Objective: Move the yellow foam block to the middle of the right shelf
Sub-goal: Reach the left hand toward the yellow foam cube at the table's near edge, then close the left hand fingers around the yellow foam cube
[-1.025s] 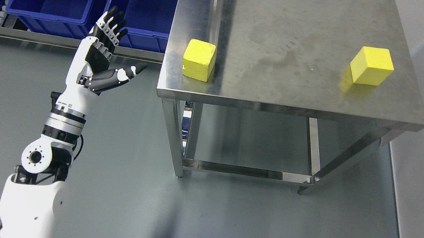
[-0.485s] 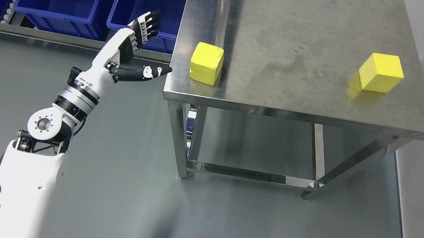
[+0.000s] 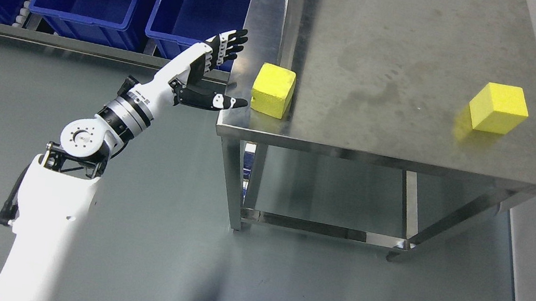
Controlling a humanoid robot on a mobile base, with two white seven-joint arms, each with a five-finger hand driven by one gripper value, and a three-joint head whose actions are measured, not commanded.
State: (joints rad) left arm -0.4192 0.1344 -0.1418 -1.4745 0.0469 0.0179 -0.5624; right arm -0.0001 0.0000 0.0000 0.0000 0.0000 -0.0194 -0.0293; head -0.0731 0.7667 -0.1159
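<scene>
The reach-to-grasp step is judged to be in hand: the left robot hand is held spread and empty, with the yellow foam block just beyond its thumb tip on the tabletop corner. Next, closure around the block is called for.

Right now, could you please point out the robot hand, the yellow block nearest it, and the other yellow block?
Left robot hand [image 3: 212,70], head view, palm.
Near yellow block [image 3: 272,90], head view, front face.
Far yellow block [image 3: 498,108], head view, middle, by the table's right edge.
</scene>
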